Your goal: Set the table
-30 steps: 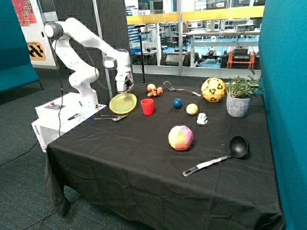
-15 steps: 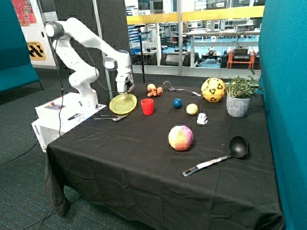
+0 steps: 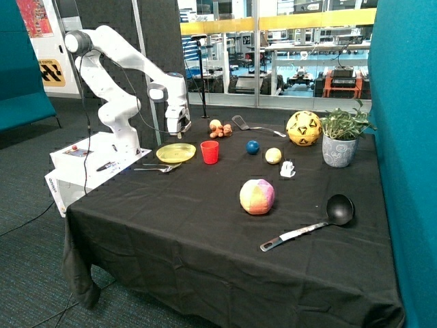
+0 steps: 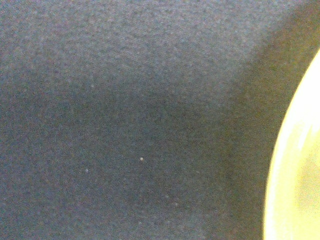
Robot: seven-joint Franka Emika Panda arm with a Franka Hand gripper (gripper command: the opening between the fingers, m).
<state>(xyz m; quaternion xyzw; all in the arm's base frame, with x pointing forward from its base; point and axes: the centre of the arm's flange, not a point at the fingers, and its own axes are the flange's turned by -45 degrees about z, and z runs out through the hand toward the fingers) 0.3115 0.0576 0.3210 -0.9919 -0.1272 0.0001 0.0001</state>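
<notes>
A yellow plate (image 3: 175,152) lies flat on the black tablecloth near the table's far corner by the robot base; its rim also shows in the wrist view (image 4: 300,175). My gripper (image 3: 179,130) hangs just above the plate's far edge, open and holding nothing. A red cup (image 3: 209,152) stands right beside the plate. A metal fork and spoon (image 3: 156,168) lie on the cloth just in front of the plate. A black spatula (image 3: 256,126) lies at the back and a black ladle (image 3: 314,222) near the front.
A multicoloured ball (image 3: 257,196) sits mid-table. A blue ball (image 3: 252,147), a yellow ball (image 3: 273,156), a small white object (image 3: 287,169), a yellow soccer ball (image 3: 304,128), a potted plant (image 3: 340,140) and a small brown teddy bear stand along the back.
The plate was tilted up in my gripper; now it lies flat on the cloth, let go. The gripper has stayed almost in place above its far edge.
</notes>
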